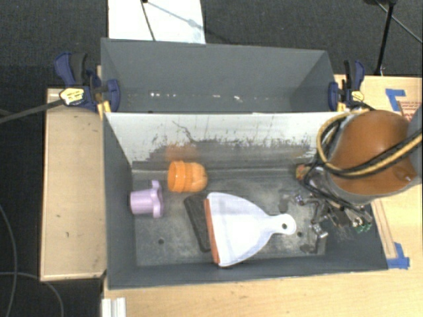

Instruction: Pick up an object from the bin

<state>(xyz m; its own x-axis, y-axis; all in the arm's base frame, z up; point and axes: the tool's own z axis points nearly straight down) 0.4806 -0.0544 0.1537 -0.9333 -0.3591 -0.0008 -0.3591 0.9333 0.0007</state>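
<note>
My gripper (316,234) is low in the right part of the bin, under the orange wrist cover and just right of the handle of a white dustpan (236,233). The dustpan lies flat in the middle of the bin floor, its handle with a hole pointing right toward the gripper. Its wide left edge rests against a dark flat strip (196,222). Nothing shows held by the gripper.
An orange ribbed rounded thing (186,176) lies near the back wall, left of centre. A pale purple spool-like piece (147,200) sits at the left. The arm and its cables come in over the bin's right rim.
</note>
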